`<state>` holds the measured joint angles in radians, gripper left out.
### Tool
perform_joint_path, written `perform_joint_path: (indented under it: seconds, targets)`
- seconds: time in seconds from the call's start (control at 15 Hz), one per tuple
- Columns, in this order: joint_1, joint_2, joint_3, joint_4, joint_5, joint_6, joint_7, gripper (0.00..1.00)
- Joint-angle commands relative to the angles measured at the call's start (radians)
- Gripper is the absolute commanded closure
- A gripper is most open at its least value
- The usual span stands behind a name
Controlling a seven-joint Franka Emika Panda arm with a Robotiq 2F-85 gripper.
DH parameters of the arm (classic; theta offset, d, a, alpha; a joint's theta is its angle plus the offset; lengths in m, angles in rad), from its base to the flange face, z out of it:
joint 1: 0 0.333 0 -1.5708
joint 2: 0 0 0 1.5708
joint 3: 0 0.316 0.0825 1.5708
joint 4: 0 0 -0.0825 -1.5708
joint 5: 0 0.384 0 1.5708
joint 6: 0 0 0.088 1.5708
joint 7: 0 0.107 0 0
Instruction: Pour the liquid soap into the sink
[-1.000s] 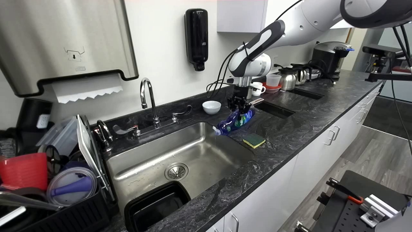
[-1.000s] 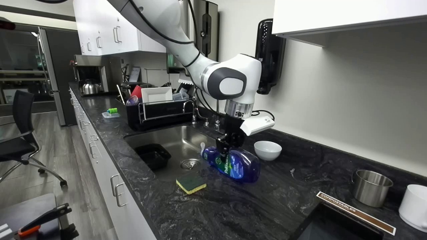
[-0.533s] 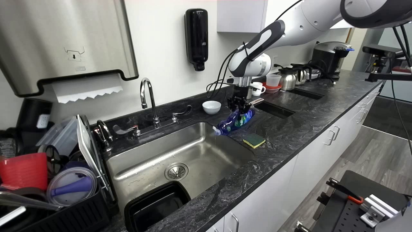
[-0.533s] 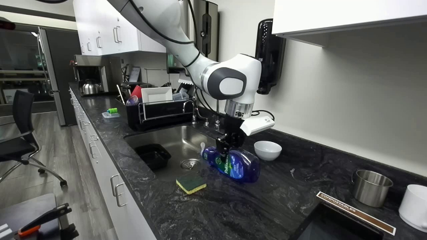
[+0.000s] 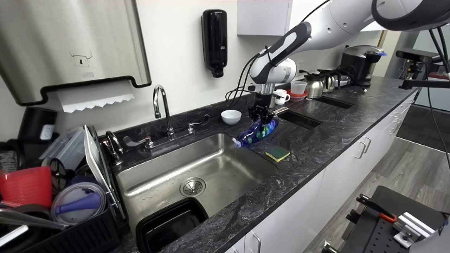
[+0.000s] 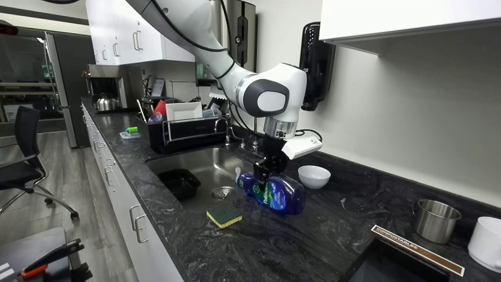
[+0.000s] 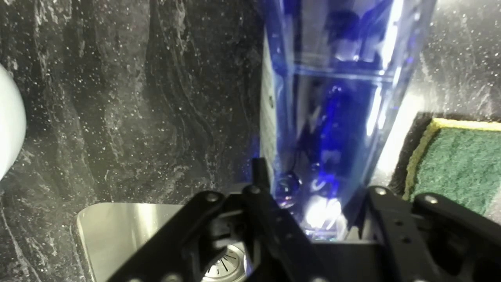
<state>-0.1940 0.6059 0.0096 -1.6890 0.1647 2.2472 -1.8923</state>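
Note:
The liquid soap, a clear bottle of blue liquid (image 5: 250, 136) with a blue-green label, shows in both exterior views (image 6: 290, 197) and fills the middle of the wrist view (image 7: 332, 105). My gripper (image 5: 262, 123) is shut around its sides, also seen in the wrist view (image 7: 309, 192). The bottle lies tilted, its pale cap (image 5: 236, 142) lower than its base and over the corner of the steel sink (image 5: 225, 172). A faint thin streak shows below the cap. The round drain (image 5: 192, 187) lies farther along the basin. The fingertips are partly hidden by the bottle.
A green and yellow sponge (image 5: 277, 153) lies beside the sink, close to the bottle. A white bowl (image 6: 314, 178) stands behind it. The chrome faucet (image 5: 169, 121) rises at the back. A black tub (image 6: 178, 184) sits at the sink's front, and a black dish rack (image 6: 203, 133) stands beyond.

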Motion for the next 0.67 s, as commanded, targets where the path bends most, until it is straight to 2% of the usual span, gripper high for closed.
perform_joint_path:
  seconds: [0.0, 0.6]
  targets:
    - [-0.018, -0.025, 0.012, -0.04, -0.014, 0.031, 0.013, 0.8]
    - [-0.042, -0.025, 0.011, -0.042, -0.006, 0.031, 0.008, 0.8]
